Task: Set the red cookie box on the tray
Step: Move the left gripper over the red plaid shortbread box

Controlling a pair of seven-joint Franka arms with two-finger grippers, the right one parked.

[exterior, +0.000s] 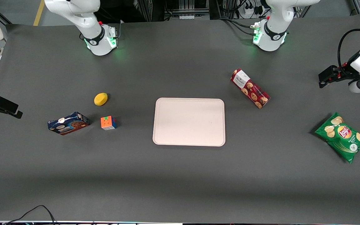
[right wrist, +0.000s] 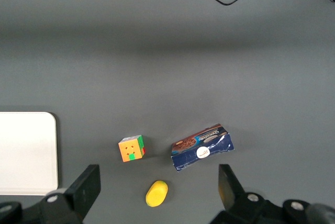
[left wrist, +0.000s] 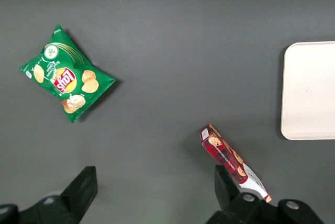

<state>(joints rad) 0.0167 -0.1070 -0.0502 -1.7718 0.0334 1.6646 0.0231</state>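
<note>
Barely begun: red cookie box [exterior: 250,88] lay flat on the bench [exterior: 180,175], apart from the tray [exterior: 189,121], toward the working arm's end. Tray held nothing. Gripper [left wrist: 157,195] hung above, jaws spread wide, gripping nothing; reach, grasp, carry and placement all remained.

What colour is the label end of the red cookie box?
White, on the red cookie box, clearest in the front view. The tool hangs open above the table.
</note>
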